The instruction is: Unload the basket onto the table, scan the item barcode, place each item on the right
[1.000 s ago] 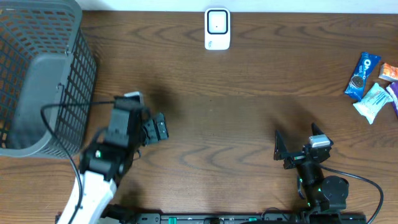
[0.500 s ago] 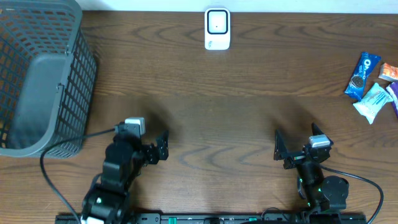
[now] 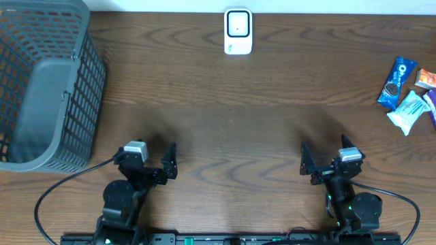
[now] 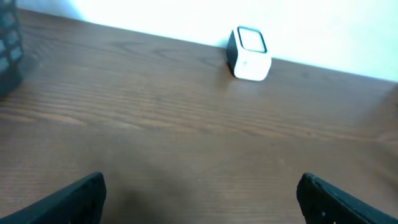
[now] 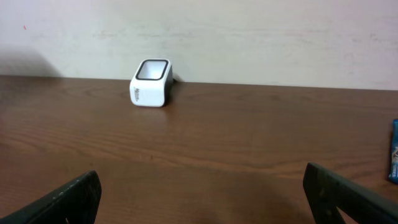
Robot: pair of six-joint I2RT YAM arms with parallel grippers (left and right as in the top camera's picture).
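Overhead, left gripper (image 3: 146, 158) and right gripper (image 3: 325, 154) stood wide open, empty. The Oreo packet (image 3: 397, 82) lay far right of both, so a stretched reach risked a slipping pinch.

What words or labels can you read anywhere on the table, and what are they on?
None can be read for sure.
On the blue packet: white lettering, too blurred.
On the scanner: a small grey mark on its side, too small.
On the pale packet: print too small.

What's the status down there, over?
Left gripper and right gripper open, empty. Snack packets untouched, far right. Scanner at far edge. Nothing blocking.
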